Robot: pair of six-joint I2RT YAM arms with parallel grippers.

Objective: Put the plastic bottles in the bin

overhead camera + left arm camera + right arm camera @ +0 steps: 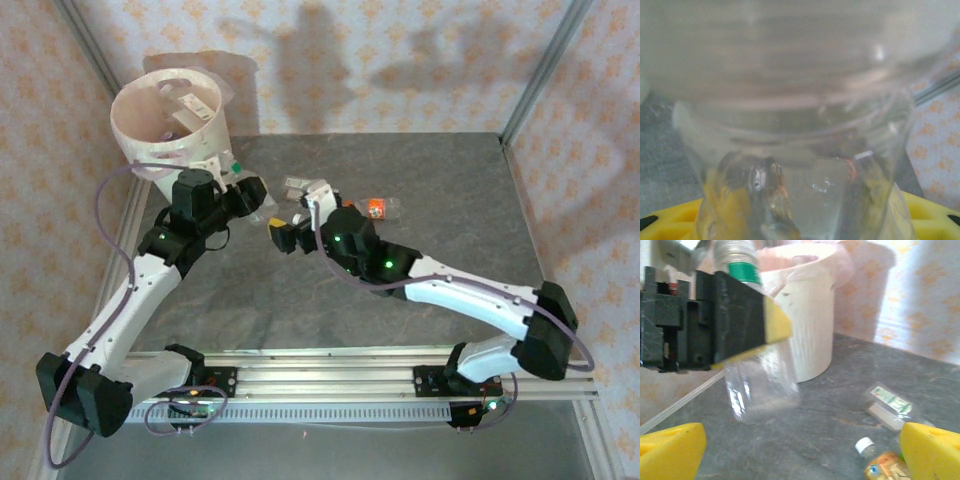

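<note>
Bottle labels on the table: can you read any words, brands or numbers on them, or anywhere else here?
No text can be read in any view.
Lying bottle: green-and-white label, print too blurred to read.
Orange bottle: label too blurred to read.
Clear bottle, held up: green band, no legible print.

We see bright, even light, with soft shadows on the wall (pixel 330 70) at the top. The clear bottle (pixel 800 150) blurs out of focus with small glints; the right wrist view looks soft.
</note>
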